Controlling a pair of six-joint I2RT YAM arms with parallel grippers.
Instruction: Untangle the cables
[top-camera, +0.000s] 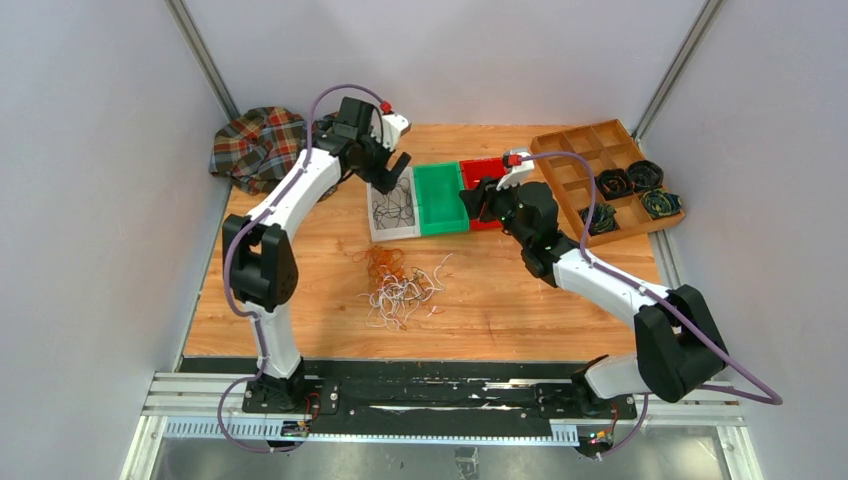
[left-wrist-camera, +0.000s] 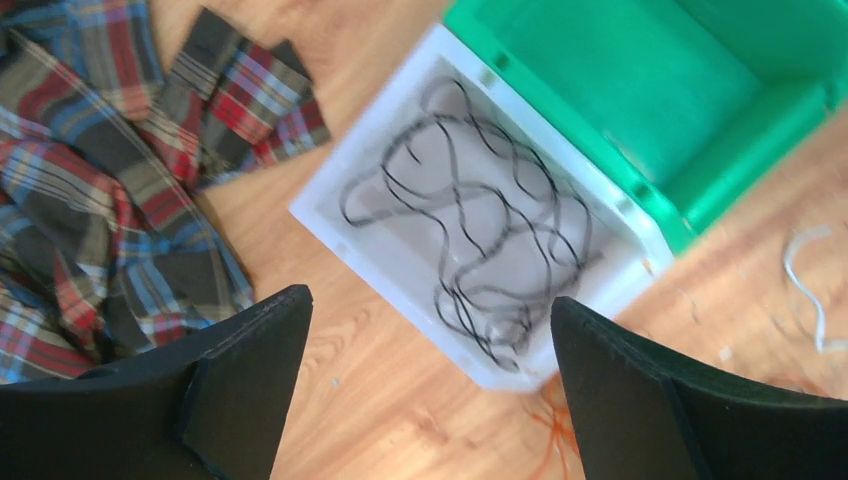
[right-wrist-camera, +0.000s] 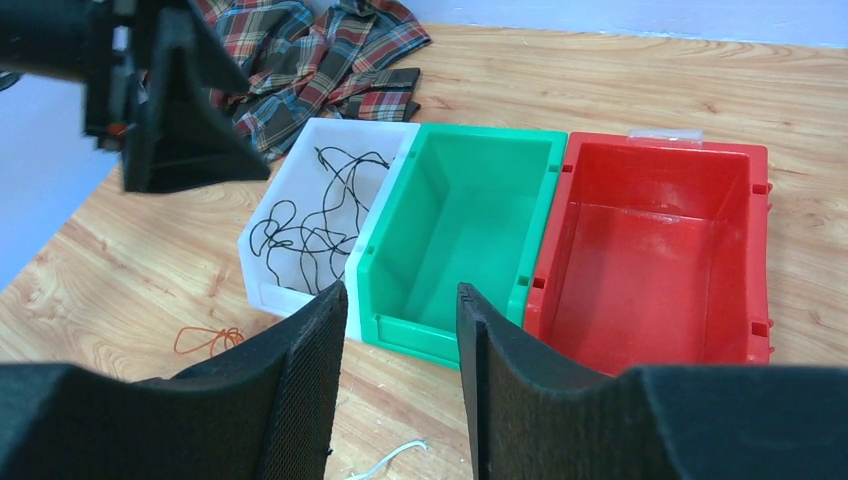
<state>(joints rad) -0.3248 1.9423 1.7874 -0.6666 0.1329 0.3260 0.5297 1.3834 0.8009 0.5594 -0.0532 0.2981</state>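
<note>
Lower centre of the top view: the unsorted cables (top-camera: 403, 285) are seen lying loose on the bench (top-camera: 540, 310), well apart from both arm bases. Two colours are made out in the bunch. Orange strands (top-camera: 384, 262) sit at its upper left and pale strands (top-camera: 410, 295) are spread below and to the right; the two overlap where they meet. The bunch is touched by neither pincer.

Centre of the frame, just beyond the bunch: three bins are set side by side and touching, a white bin (top-camera: 392, 236), a green bin (top-camera: 440, 198) and a red bin (top-camera: 478, 168). Black strands (left-wrist-camera: 470, 250) are found only in the white bin, in loose loops on its floor. The green and red bins are seen empty in the right wrist view. Judgement: one bin is meant per colour, so black is taken as largely sorted, orange and pale as not yet.

Left pincer (left-wrist-camera: 425, 305): held above the white bin, jaws spread wide, nothing between them. Its place over that bin is judged to suit the dropping of black strands there.

Right pincer (right-wrist-camera: 400, 295): held by the green and red bins and pointed toward them, jaws part-way apart, nothing pinched. It is judged to be kept out of the left arm's way.

Far edge: a plaid cloth (top-camera: 258, 145) is bunched in the upper left. A wooden tray (top-camera: 575, 150) with dark coils (top-camera: 630, 185) in some compartments sits in the upper right. Neither is judged part of the sorting.
</note>
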